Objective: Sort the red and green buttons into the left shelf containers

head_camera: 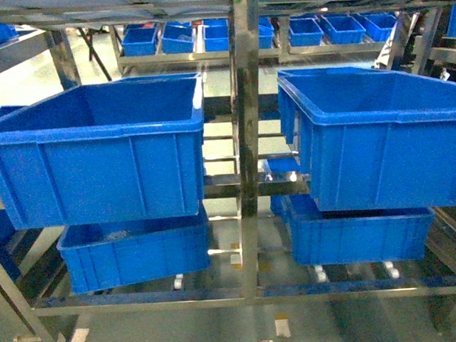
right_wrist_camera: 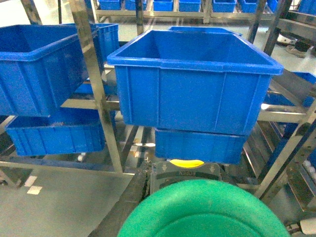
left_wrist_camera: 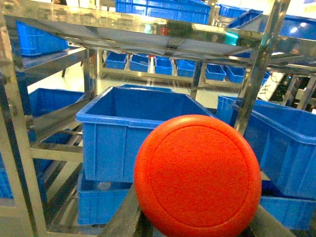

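In the left wrist view a big round red button (left_wrist_camera: 197, 177) fills the lower middle. My left gripper (left_wrist_camera: 197, 219) is shut on it, and its dark fingers (left_wrist_camera: 123, 217) show at the button's lower edges. In the right wrist view my right gripper (right_wrist_camera: 202, 212) is shut on a green button (right_wrist_camera: 202, 210), which covers the bottom of the frame. The left shelf holds a large blue container (head_camera: 93, 149) above and a lower one (head_camera: 136, 252) beneath it. The upper container (left_wrist_camera: 128, 128) stands ahead of the red button. Neither gripper appears in the head view.
A steel upright post (head_camera: 249, 138) splits the rack. To its right sit two more blue bins, an upper one (head_camera: 382, 137) and a lower one (head_camera: 358, 236). Small blue bins (head_camera: 304, 31) line a rack behind. A steel shelf (left_wrist_camera: 148, 29) hangs overhead.
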Robot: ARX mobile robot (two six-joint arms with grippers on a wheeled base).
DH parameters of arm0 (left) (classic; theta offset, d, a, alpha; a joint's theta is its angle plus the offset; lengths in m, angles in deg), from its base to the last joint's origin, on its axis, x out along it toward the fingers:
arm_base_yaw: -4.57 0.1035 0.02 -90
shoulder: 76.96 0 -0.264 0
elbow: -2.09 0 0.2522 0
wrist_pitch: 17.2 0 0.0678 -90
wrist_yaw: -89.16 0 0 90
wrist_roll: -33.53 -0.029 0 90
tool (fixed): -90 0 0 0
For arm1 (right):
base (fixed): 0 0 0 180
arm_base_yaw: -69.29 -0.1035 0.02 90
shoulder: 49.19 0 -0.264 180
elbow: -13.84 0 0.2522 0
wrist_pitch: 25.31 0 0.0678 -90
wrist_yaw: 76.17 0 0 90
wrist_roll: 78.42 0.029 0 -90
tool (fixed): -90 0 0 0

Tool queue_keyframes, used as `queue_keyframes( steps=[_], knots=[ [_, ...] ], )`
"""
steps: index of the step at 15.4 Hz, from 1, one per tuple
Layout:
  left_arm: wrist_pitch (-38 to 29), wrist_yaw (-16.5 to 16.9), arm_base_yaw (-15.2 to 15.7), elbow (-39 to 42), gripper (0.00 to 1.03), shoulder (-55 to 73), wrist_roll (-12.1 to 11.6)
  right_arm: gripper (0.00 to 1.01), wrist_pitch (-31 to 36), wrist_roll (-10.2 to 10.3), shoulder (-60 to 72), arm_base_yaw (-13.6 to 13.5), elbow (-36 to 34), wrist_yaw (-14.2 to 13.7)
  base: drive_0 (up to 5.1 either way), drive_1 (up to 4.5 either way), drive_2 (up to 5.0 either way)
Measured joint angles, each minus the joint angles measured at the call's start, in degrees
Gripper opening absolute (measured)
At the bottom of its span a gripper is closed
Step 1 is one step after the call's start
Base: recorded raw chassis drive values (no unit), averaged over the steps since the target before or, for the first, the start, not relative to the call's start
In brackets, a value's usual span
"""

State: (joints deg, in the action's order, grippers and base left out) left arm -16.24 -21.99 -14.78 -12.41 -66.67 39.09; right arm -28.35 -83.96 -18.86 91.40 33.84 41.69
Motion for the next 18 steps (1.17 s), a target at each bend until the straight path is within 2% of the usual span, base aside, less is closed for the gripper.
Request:
queue_keyframes(
  steps=[17,18],
  knots=[
    [0.0,-0.1,0.0,0.0,0.23,0.1,0.0,0.27,0.0,0.0,0.3,0.0,0.0,-0.2,0.0,4.32,-4.3],
    [0.1,0.0,0.0,0.0,0.23,0.1,0.0,0.27,0.1,0.0,0.3,0.0,0.0,-0.2,0.0,0.0,0.0]
  ],
)
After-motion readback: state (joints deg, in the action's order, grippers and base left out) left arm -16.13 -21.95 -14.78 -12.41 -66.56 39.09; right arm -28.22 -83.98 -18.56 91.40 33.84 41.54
